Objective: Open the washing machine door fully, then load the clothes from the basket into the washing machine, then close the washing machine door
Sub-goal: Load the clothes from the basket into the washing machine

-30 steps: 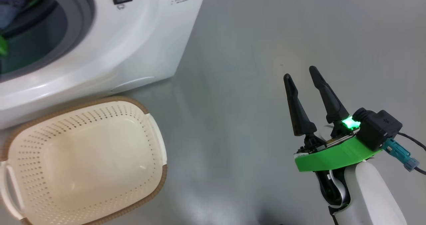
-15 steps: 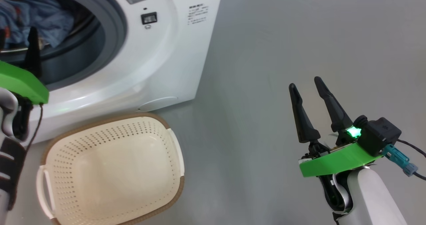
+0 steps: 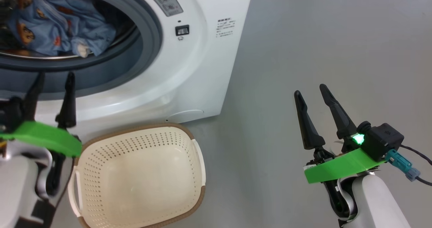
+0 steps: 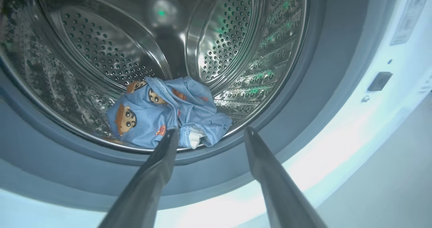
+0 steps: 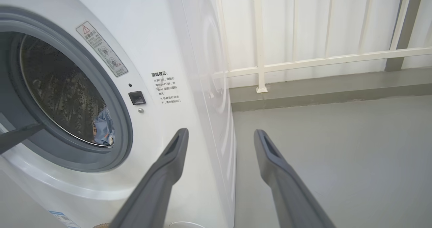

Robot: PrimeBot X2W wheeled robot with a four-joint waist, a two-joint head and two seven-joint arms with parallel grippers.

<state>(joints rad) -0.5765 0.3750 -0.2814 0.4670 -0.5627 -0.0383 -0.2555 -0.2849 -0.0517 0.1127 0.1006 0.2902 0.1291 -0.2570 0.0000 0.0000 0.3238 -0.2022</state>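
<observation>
Clothes [image 4: 162, 113] soft, light, at 6 o'clock in drum [image 4: 101, 46]; any top fold would pinch; left claw [image 3: 55, 78], right claw [image 3: 310, 91] spread, empty.

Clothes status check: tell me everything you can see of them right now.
The clothes are one crumpled bundle of light blue fabric printed with orange-brown cartoon figures, a pale whitish patch at its front edge. It lies on the bottom of the steel perforated drum, near the front lip, just behind the grey gasket. The open left gripper holds none of it.
</observation>
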